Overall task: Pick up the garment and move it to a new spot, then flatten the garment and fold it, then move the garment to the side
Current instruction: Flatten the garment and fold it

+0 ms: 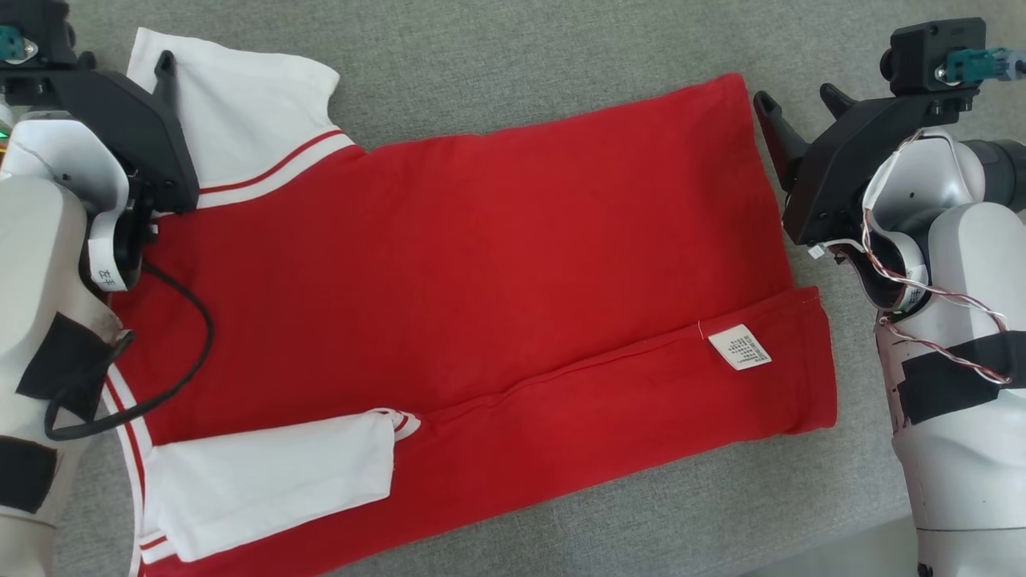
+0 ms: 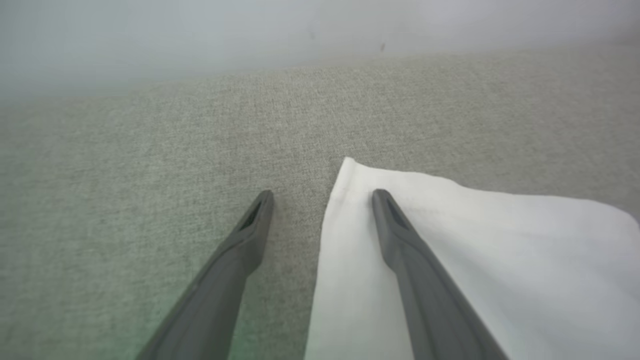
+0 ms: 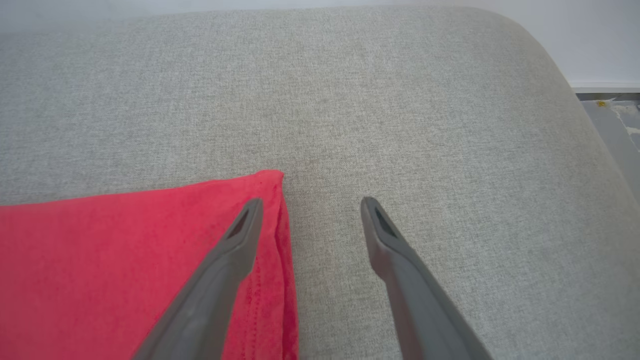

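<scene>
With the garment lying partly folded on the grey cushion, the left gripper and right gripper hang wide open and empty astride its far corners, where a shallow pinch could slip and rumple it.

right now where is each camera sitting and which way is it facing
Head view: on the head, looking down at the garment on the grey cushion; left tool and right tool at its ends.
Left wrist view: on that wrist, along open fingers straddling the white sleeve edge.
Right wrist view: likewise, straddling the red hem corner.
All share the garment and cushion.
</scene>
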Controlling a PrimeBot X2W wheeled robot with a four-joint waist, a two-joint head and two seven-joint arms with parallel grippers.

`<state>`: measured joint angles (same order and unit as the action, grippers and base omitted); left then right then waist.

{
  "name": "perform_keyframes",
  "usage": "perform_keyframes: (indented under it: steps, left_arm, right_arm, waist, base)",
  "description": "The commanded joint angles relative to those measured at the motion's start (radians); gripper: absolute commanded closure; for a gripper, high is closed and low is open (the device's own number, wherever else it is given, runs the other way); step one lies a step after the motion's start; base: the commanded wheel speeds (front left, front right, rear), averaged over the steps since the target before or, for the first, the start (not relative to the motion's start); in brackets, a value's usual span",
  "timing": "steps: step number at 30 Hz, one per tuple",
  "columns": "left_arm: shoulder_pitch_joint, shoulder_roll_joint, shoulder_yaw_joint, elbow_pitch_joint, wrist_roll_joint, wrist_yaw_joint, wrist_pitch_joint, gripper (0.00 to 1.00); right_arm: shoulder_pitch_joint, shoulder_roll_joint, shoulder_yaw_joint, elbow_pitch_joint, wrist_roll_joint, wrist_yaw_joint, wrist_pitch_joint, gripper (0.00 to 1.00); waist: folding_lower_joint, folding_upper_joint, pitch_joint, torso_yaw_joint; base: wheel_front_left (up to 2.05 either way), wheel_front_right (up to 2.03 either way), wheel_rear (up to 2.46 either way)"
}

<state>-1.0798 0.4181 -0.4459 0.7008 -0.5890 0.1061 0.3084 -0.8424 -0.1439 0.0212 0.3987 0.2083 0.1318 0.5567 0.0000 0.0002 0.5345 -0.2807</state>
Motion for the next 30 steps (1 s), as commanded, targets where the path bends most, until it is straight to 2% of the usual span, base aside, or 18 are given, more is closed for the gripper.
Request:
perform_keyframes:
  steps: [1,6,7,9,10,11,12,13,24,30]
  left_arm:
    - [-0.005,0.006,-0.001,0.013,0.011,0.003,0.003,0.0]
    - [-0.006,-0.003,-0.005,0.042,-0.008,0.0,0.036,0.0]
    - [-0.004,-0.009,-0.01,0.05,-0.015,-0.007,0.055,0.05]
    - [0.003,-0.025,-0.016,0.054,-0.031,-0.025,0.081,0.27]
    - [0.005,-0.03,-0.018,0.055,-0.04,-0.032,0.095,0.44]
    - [0.003,-0.032,-0.019,0.054,-0.043,-0.033,0.101,0.53]
    - [0.0,-0.029,-0.021,0.053,-0.043,-0.034,0.108,0.79]
    - [-0.003,-0.027,-0.024,0.052,-0.045,-0.038,0.116,1.0]
    - [-0.035,0.006,-0.019,0.01,-0.053,-0.035,0.127,1.0]
    - [-0.035,0.015,-0.022,-0.015,-0.055,-0.03,0.135,1.0]
  right_arm:
    - [-0.003,-0.002,0.004,-0.004,0.009,-0.002,-0.004,0.0]
    - [-0.004,-0.012,0.016,-0.018,0.014,-0.002,0.003,0.0]
    - [-0.007,-0.014,0.016,-0.02,0.016,-0.002,0.005,0.0]
    - [-0.01,-0.015,0.015,-0.026,0.019,-0.002,0.01,0.0]
    - [-0.01,-0.015,0.015,-0.028,0.02,-0.002,0.013,0.0]
    - [-0.012,-0.016,0.015,-0.03,0.019,-0.002,0.013,0.0]
    - [-0.014,-0.016,0.015,-0.033,0.019,-0.002,0.015,0.0]
    - [-0.016,-0.015,0.016,-0.036,0.019,-0.002,0.018,0.0]
    - [-0.04,-0.033,-0.027,-0.042,-0.006,-0.002,0.063,0.0]
    - [-0.067,-0.02,-0.004,-0.006,0.005,-0.002,0.065,0.0]
  waist:
    - [0.0,-0.0002,0.002,-0.004]
    - [0.0,-0.0002,0.015,-0.01]
    - [0.0,-0.0002,0.016,-0.01]
    - [0.0,-0.0002,0.016,-0.01]
    - [0.0,-0.0002,0.016,-0.011]
    - [0.0,-0.0002,0.017,-0.012]
    - [0.0,-0.0002,0.019,-0.013]
    - [0.0,-0.0002,0.021,-0.014]
    - [0.0,-0.0002,0.044,-0.001]
    - [0.0,-0.0002,0.054,0.015]
  base:
    - [0.0,0.0,0.0]
    - [0.0,0.0,0.0]
    - [0.0,0.0,0.0]
    - [0.0,0.0,0.0]
    - [0.0,0.0,0.0]
    - [0.0,0.0,0.0]
    - [0.0,0.0,0.0]
    - [0.0,0.0,0.0]
    - [0.0,0.0,0.0]
    - [0.0,0.0,0.0]
